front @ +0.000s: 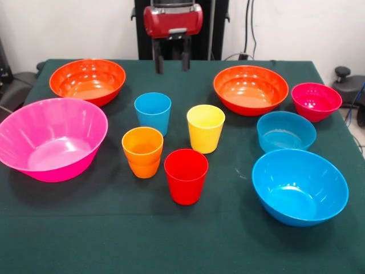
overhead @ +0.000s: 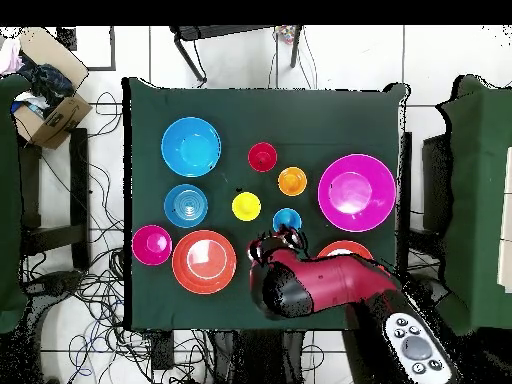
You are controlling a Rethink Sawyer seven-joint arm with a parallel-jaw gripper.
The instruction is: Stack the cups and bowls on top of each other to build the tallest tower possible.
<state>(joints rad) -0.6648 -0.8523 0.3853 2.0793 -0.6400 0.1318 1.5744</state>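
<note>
- Your red-and-black gripper (front: 171, 61) hangs with its fingers spread, grasping nothing, above the dark green cloth-covered table (front: 114, 240).
- Four smooth tapered plastic cups (front: 186, 176) stand apart, unstacked, among six glossy round bowls (front: 300, 186).

Your gripper (front: 171, 60): raised above the tabletop's (front: 228, 240) far side, two dark fingers (front: 158, 61) pointing down, apparently parted with nothing between. Red arm (overhead: 330, 283): bent low.

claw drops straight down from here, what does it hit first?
Likely the rim of the light blue cup. The open claw hangs between the two orange-red bowls; depth is unclear.
</note>
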